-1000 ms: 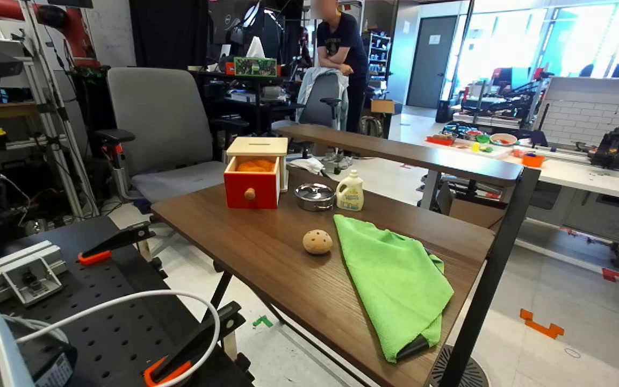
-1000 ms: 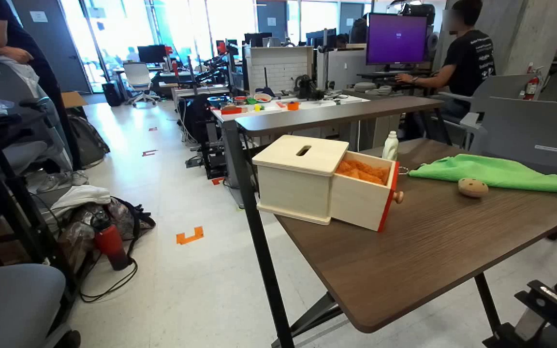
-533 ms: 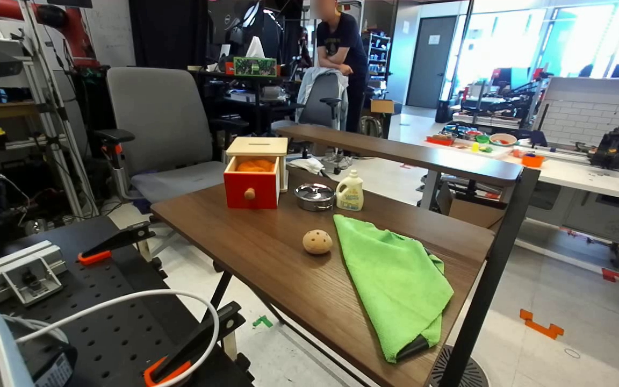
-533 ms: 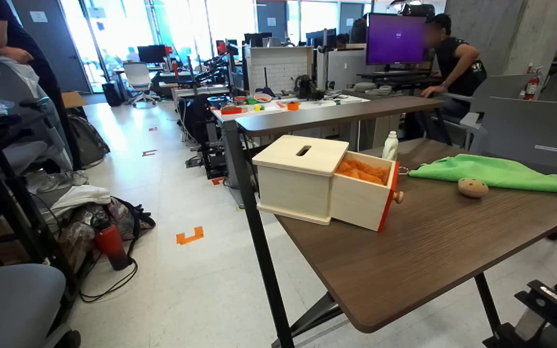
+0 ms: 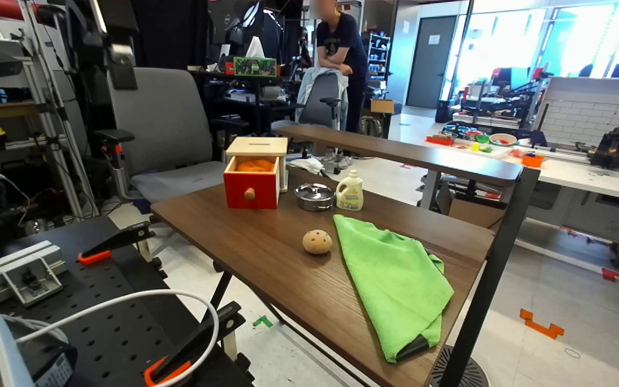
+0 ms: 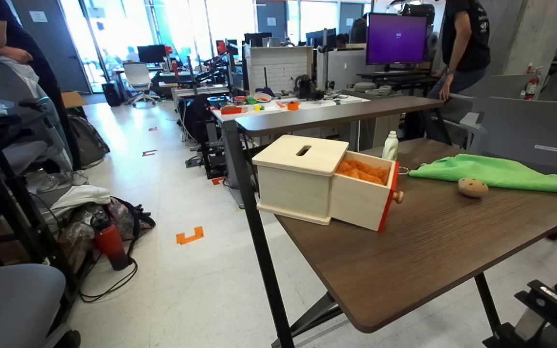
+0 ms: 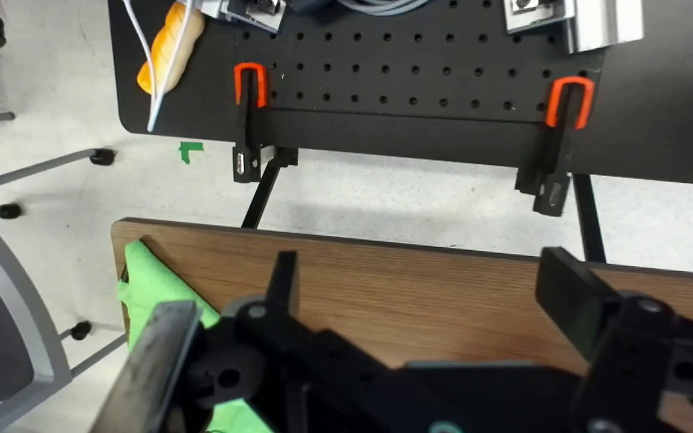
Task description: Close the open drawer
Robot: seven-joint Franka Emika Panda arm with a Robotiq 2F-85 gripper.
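Plainly, the drawer (image 5: pixel 256 180) stands open, its red front jutting out from the wooden box (image 5: pixel 258 144) on the table (image 5: pixel 266 247), toward the far left in an exterior view. Orange stuff (image 6: pixel 363 172) lies inside. Just right of it I see a lidded steel pot (image 5: pixel 315 200), with a pale bottle (image 5: pixel 350 192) beside that. Nearer rests a spotted tan ball (image 5: pixel 317 242), left of a green cloth (image 5: pixel 395 285) that lies toward the near right. In the wrist view the hand (image 7: pixel 420 273) is spread wide, brown table showing between its fingers.
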